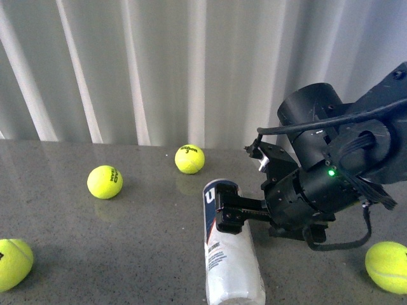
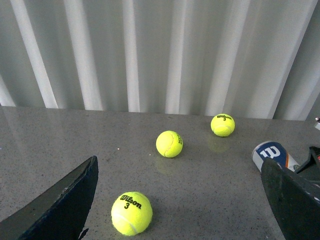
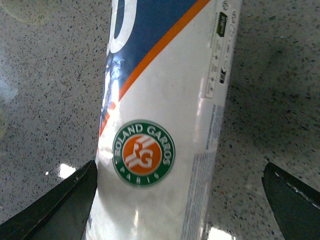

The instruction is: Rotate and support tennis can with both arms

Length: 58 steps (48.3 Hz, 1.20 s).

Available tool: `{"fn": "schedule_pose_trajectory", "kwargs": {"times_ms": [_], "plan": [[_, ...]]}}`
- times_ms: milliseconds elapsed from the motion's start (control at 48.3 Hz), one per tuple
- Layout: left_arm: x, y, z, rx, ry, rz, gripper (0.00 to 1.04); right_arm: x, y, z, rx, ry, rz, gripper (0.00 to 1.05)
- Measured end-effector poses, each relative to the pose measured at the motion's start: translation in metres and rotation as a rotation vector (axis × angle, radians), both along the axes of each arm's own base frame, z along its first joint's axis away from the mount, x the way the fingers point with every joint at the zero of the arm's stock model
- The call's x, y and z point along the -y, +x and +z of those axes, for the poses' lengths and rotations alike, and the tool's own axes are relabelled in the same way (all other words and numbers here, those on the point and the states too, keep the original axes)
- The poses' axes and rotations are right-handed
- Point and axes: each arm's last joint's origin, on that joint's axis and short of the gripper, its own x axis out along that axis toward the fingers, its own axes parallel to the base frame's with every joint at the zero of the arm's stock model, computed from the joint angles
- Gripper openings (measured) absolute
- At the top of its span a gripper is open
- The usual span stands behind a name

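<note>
The tennis can (image 1: 230,264) lies on its side on the grey table, its navy "W" end pointing away from me. My right gripper (image 1: 227,213) is open and sits over the can's upper part, one finger on each side. In the right wrist view the can (image 3: 165,90) with its round emblem fills the space between the open fingers (image 3: 55,210); the left one touches or nearly touches its side, the right one is clear. My left gripper (image 2: 180,210) is open and empty above the table, with the can's end (image 2: 272,154) beside its right finger (image 2: 295,200). The left arm is out of the front view.
Yellow tennis balls lie on the speckled table (image 1: 146,241): one at the back (image 1: 189,159), one at the left (image 1: 105,182), one at the front left edge (image 1: 13,264), one at the right (image 1: 386,267). A white curtain (image 1: 159,63) hangs behind.
</note>
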Motion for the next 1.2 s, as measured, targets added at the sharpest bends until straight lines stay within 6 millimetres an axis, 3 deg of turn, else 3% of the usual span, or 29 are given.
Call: {"fn": "schedule_pose_trajectory", "kwargs": {"times_ms": [269,435,704,1014,1118,1200], "plan": [[0.0,0.0,0.0,0.0,0.0,0.0,0.98,-0.013,0.006,-0.016,-0.031,-0.037,0.07,0.95],[0.0,0.0,0.0,0.0,0.0,0.0,0.98,-0.015,0.005,-0.016,-0.025,-0.049,0.108,0.71],[0.0,0.0,0.0,0.0,0.0,0.0,0.98,-0.002,-0.002,-0.001,0.099,-0.141,0.258,0.45],[0.0,0.0,0.0,0.0,0.0,0.0,0.98,0.004,-0.031,0.033,0.546,-0.49,0.963,0.28],[0.0,0.0,0.0,0.0,0.0,0.0,0.98,-0.001,-0.029,0.03,0.67,-0.679,1.27,0.23],[0.0,0.0,0.0,0.0,0.0,0.0,0.98,-0.003,-0.025,0.023,0.714,-0.753,1.412,0.2]]}}
